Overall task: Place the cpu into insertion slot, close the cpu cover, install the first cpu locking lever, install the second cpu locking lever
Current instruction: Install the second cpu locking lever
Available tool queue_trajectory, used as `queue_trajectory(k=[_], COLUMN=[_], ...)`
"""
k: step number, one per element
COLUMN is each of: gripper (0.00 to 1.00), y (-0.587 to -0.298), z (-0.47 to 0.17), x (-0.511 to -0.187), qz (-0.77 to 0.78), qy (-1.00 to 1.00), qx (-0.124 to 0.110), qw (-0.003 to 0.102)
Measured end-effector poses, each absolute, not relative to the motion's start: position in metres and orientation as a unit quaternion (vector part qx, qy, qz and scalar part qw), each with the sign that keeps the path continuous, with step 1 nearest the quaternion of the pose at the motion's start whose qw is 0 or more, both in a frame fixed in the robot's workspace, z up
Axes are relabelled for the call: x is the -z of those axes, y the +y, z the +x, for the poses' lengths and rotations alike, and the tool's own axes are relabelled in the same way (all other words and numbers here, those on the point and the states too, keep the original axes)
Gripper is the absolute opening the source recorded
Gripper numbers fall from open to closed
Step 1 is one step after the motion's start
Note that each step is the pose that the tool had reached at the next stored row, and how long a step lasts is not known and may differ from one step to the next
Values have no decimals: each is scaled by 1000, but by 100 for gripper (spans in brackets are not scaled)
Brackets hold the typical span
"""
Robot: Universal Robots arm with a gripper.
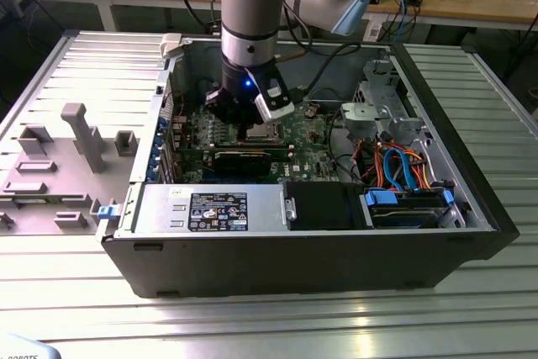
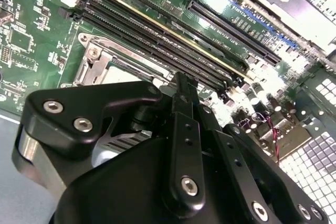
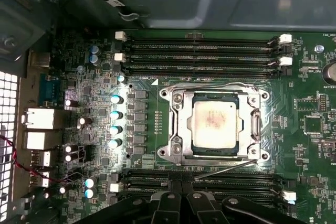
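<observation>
1. While the arm reaches down into the open computer case (image 1: pixel 294 258), the gripper (image 1: pixel 246 128) hangs just above the insertion slot (image 1: pixel 267 132) in the exterior view.
2. In the first wrist view the cpu (image 3: pixel 212 123) lies flat inside the insertion slot (image 3: pixel 166 153), its dull silver top facing up with a faint smudge at the middle.
3. The cpu cover (image 3: pixel 179 119) is down over the slot, and its frame surrounds the chip, which shows through the central window.
4. One thin locking lever (image 3: pixel 226 169) stands off at a slant from the slot's edge on the gripper's side. It is not tucked in against the surround.
5. A second wire lever (image 3: pixel 210 84) runs along the opposite edge of the slot, close against it. Whether it is hooked I cannot tell.
6. The gripper (image 3: pixel 181 190) sits over the bank of memory slots (image 3: pixel 236 184) just beside the slot. Its two black fingers (image 3: pixel 172 199) are drawn together, nothing is visible between them, and they stand apart from the cpu.
7. In the second wrist view the gripper (image 2: pixel 181 80) points toward the slot (image 2: pixel 97 59), its tips narrow and pressed side by side.
8. Another bank of memory slots (image 3: pixel 199 51) flanks the far side of the slot.
9. In the exterior view a long black expansion card (image 1: pixel 242 159) lies on the nearer side of the slot.
</observation>
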State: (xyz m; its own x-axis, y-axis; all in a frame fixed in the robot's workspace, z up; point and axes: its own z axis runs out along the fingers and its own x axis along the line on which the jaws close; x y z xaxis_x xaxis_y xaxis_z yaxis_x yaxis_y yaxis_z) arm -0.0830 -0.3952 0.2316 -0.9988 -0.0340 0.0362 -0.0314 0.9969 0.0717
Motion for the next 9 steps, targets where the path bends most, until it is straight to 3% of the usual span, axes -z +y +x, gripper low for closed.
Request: queue_trajectory(k=[9], gripper=[11], y=[-398], z=[-84], x=[-228], qz=[45], qy=[-998], qx=[45], qw=[22])
